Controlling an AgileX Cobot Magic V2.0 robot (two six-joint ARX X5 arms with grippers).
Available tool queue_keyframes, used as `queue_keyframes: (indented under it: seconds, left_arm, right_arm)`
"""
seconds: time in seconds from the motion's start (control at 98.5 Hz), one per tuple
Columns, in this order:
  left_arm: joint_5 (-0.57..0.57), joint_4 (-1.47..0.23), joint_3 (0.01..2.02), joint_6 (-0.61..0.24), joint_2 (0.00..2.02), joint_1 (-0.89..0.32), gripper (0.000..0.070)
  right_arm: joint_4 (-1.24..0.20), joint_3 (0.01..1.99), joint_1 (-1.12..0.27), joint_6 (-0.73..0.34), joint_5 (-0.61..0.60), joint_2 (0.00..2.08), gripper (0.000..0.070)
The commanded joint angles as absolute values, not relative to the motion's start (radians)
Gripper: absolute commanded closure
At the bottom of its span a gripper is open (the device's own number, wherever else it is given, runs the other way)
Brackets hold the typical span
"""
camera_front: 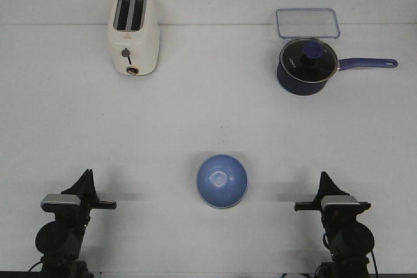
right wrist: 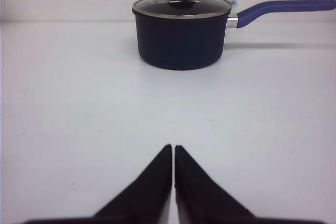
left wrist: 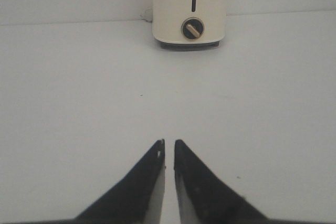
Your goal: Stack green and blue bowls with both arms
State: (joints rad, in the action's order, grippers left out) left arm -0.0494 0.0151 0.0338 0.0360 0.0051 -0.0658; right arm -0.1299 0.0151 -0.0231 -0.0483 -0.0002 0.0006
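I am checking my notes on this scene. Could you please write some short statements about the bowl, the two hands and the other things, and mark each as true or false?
1. The blue bowl sits on the table between the two arms. True.
2. The left hand holds the bowl. False: it is shut on nothing, apart from the bowl.
3. The saucepan has its lid on. True.
4. The right hand is wide open. False: its fingers are shut together.
5. The toaster stands beside the saucepan. False: it stands far left of it.
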Motion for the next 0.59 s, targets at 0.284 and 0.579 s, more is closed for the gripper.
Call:
queue_keyframes:
  seconds: [0.284,0.579]
  left_arm:
    - [-0.048,0.029,0.014,0.047,0.003,-0.065,0.0684]
    - [-0.048,0.029,0.014,0.047,0.003,-0.065,0.0684]
  right_arm:
    - [-0.101,0.013,-0.022,-0.036,-0.001,0.001,0.069]
    - [-0.101,0.013,-0.022,-0.036,-0.001,0.001,0.069]
